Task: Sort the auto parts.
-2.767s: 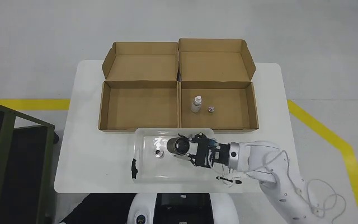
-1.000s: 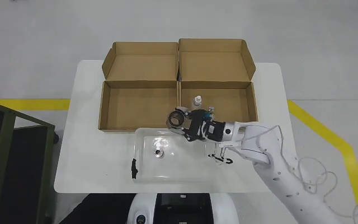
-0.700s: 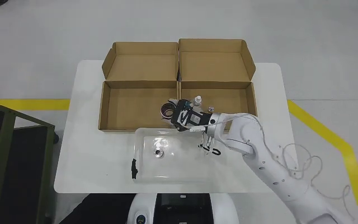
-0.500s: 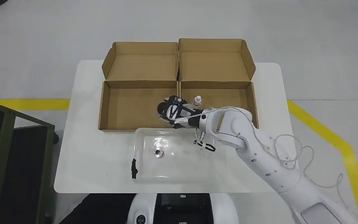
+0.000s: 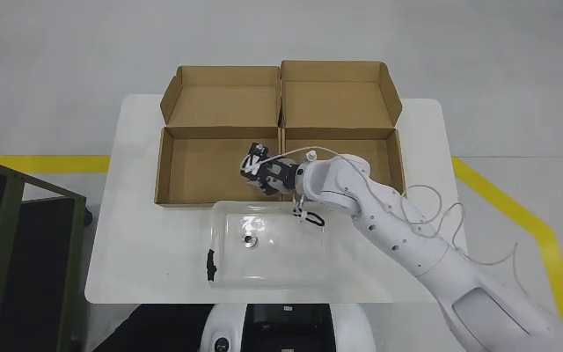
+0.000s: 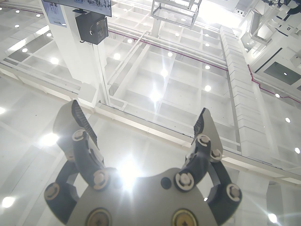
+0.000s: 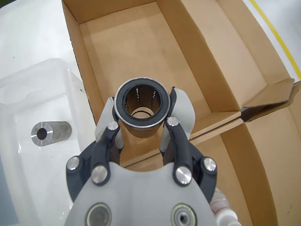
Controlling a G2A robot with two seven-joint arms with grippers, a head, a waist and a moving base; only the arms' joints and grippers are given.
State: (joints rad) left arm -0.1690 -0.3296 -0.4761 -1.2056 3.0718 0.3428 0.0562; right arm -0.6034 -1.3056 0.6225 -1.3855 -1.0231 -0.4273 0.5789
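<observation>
My right gripper (image 5: 256,166) is shut on a black cylindrical bearing (image 7: 141,111) with a hollow bore. It holds the bearing above the near right end of the left cardboard box (image 5: 211,169), whose floor (image 7: 131,48) is bare. The fingers (image 7: 181,104) clamp the bearing's sides. A short metal cylinder (image 7: 50,132) lies in the clear plastic tray (image 5: 281,260) in front of the boxes. My left gripper (image 6: 141,121) is open with nothing between its fingers and points up at the ceiling.
The right cardboard box (image 5: 365,172) holds a small white bottle (image 5: 310,157). Both boxes have their lids folded back toward the far side. A small black part (image 5: 210,262) lies on the white table just left of the tray.
The right gripper has lifted the bearing out of the clear tray and carried it away from me and to the left, to above the left box.
</observation>
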